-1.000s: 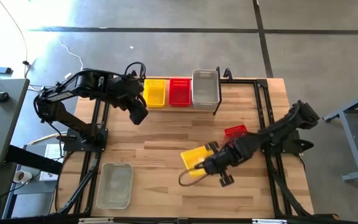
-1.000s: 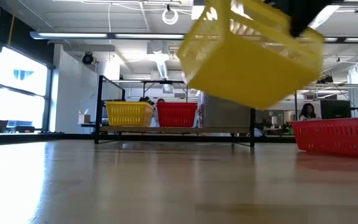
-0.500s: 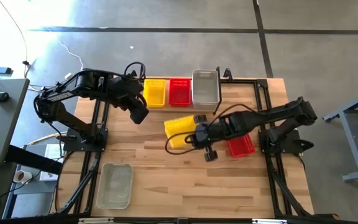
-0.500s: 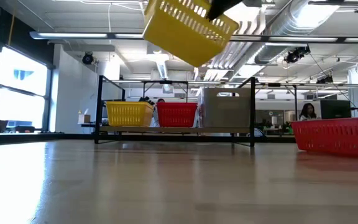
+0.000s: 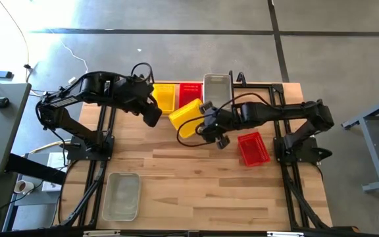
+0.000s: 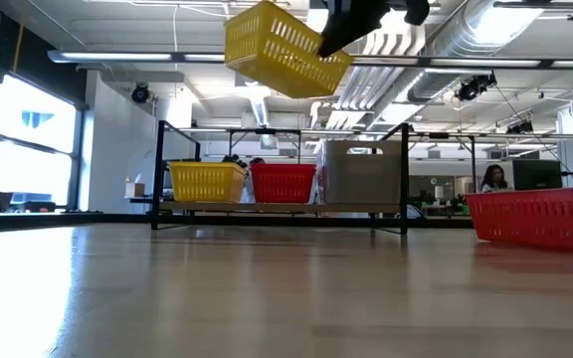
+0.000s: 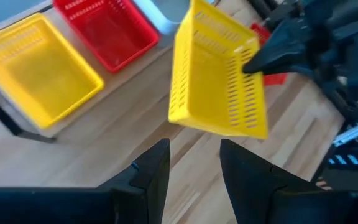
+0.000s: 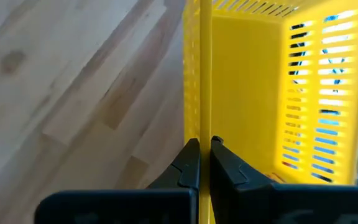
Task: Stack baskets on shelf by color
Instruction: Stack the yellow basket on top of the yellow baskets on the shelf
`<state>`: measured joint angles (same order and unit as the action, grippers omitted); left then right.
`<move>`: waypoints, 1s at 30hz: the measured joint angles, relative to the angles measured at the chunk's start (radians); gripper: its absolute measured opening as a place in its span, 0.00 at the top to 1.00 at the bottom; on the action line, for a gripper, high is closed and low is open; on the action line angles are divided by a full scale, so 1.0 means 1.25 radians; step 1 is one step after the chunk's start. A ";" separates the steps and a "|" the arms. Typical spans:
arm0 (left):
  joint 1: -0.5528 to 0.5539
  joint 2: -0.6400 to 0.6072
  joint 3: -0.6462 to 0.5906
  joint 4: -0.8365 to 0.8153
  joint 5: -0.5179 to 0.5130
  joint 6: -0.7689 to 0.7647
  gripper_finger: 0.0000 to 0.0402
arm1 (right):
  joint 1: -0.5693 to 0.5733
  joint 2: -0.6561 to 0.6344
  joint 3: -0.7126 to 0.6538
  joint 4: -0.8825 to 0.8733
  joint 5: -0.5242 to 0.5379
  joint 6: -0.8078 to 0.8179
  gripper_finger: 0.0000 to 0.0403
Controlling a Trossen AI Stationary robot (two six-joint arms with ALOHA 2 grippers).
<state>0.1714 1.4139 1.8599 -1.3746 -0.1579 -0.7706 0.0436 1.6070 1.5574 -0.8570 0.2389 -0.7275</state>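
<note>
My right gripper (image 5: 206, 125) is shut on a yellow basket (image 5: 188, 117) and carries it in the air just in front of the shelf (image 6: 279, 207); the low view shows that basket (image 6: 282, 50) high up and tilted. On the shelf at the table's far edge sit a yellow basket (image 5: 164, 97), a red basket (image 5: 189, 91) and a grey basket (image 5: 217, 89). My left gripper (image 7: 194, 168) is open and hovers left of the carried basket (image 7: 219, 81), touching nothing. My right gripper pinches one side wall of the yellow basket at its rim (image 8: 199, 118), one finger (image 8: 190, 155) on either face of the wall. It comes at the basket from the table's right. The basket is lifted clear and hangs tilted.
A red basket (image 5: 252, 148) lies on the table just to the near side of the right arm, also seen low on the right (image 6: 540, 219). A grey basket (image 5: 122, 195) sits near the table's near left corner. Bare wood lies between them.
My right gripper has carried the yellow basket from the table's near middle toward the far edge and leftward, up to the front of the shelf, keeping hold all the while. The basket has turned about on the way. The red basket has come out from under the arm.
</note>
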 joint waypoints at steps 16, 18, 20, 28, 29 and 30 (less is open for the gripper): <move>-0.029 0.029 0.000 0.026 -0.008 -0.354 0.67 | -0.026 0.000 0.000 0.093 0.144 -0.307 1.00; -0.029 0.038 0.000 0.026 -0.008 -0.386 0.67 | -0.026 0.000 0.000 0.102 0.144 -0.307 1.00; -0.029 0.048 0.000 0.026 -0.008 -0.409 0.67 | -0.026 0.000 0.000 0.102 0.144 -0.307 1.00; -0.029 0.094 0.000 0.026 -0.028 -0.503 0.67 | -0.026 0.000 0.000 0.111 0.206 -0.297 1.00; -0.029 0.101 0.000 0.026 -0.038 -0.515 0.67 | -0.026 0.000 0.000 0.111 0.214 -0.297 1.00; -0.029 0.107 0.000 0.026 -0.047 -0.525 0.67 | -0.026 0.000 0.000 0.111 0.223 -0.297 1.00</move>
<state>0.1352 1.5480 1.8595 -1.3421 -0.2166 -1.4266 0.0116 1.6070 1.5574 -0.7183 0.5178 -1.0990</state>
